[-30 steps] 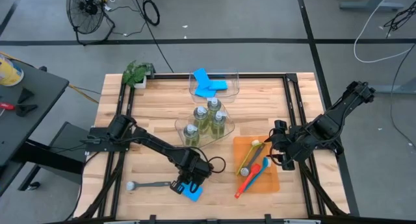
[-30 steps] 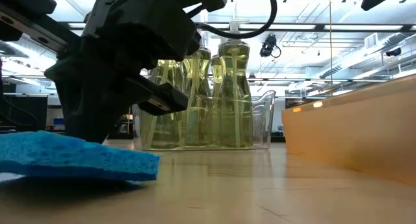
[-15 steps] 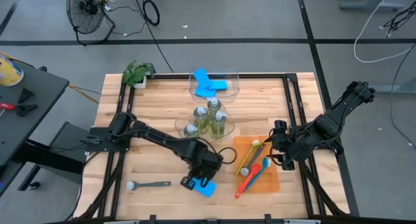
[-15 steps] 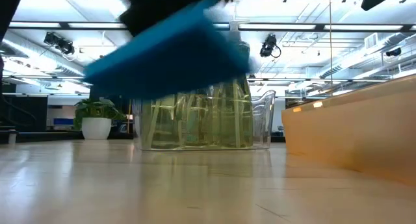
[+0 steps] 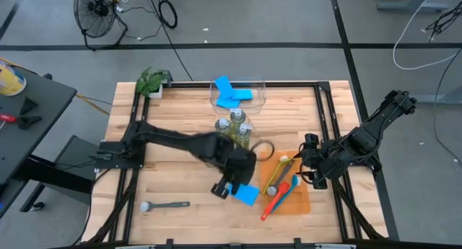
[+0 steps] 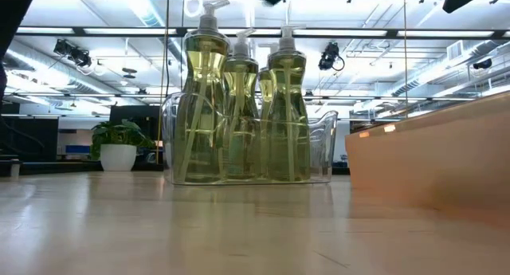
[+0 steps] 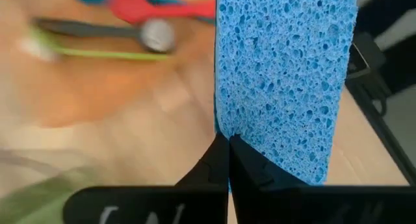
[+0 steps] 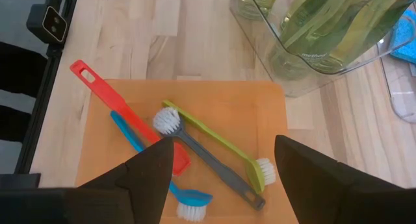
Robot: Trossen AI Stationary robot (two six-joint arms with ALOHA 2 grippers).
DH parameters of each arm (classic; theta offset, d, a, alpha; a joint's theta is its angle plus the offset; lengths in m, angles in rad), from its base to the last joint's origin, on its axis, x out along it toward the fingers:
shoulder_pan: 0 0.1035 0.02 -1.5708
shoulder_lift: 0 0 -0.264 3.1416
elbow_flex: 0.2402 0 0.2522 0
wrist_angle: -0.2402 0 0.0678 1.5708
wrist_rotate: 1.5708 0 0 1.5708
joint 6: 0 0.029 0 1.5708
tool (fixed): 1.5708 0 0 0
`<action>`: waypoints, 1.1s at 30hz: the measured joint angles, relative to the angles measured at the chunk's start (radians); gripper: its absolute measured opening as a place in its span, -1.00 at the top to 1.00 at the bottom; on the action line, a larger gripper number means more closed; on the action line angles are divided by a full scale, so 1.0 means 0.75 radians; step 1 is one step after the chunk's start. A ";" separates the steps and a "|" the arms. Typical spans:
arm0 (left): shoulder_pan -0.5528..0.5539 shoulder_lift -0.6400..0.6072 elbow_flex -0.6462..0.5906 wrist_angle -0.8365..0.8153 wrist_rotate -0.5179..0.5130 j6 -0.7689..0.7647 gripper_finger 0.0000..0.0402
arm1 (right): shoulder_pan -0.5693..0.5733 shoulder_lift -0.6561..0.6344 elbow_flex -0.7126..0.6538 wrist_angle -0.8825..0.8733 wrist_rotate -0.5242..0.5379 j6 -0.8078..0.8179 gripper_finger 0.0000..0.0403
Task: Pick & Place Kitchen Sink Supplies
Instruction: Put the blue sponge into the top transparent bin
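Left gripper (image 5: pixel 232 189) has carried the sponge (image 5: pixel 246 194) off the counter (image 5: pixel 173 169) toward the tray (image 5: pixel 299 203), clamped on it, airborne. Right gripper (image 5: pixel 309 167) wide beside tray of brushes (image 8: pixel 195 146). Beyond: bottles (image 6: pixel 239 108) in bin, then sponges.

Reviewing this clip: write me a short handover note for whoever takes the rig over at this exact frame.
Left tool: shut on a flat bright-blue rectangular sponge, lifted off the table beside the flat orange tray.
Right tool: open, empty, hovering over the tray's far side.
Done: three blue sponges lie in the rear clear plastic bin; clear pump bottles of yellow-green liquid stand in the middle clear bin; red, blue, yellow-green and dark grey long-handled brushes lie on the tray.
Left: place the held sponge, probably with the others; one grey dish brush lies loose near the table's front left.
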 joint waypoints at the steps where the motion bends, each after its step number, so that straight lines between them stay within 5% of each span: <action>1: 0.015 0.000 0.050 -0.025 -0.021 0.007 1.00 | 0.000 0.000 0.000 0.001 0.000 0.000 -0.33; 9: 0.238 -0.008 0.388 -0.151 -0.106 0.058 1.00 | 0.000 0.000 0.000 0.018 0.000 0.000 -0.33; 23: 0.853 -0.106 0.336 -0.165 -0.021 0.116 1.00 | -0.002 0.001 -0.001 0.060 0.099 0.002 -0.33; 33: 1.118 -0.076 0.307 -0.090 0.107 0.242 1.00 | -0.002 0.001 -0.001 0.061 0.187 0.193 -0.33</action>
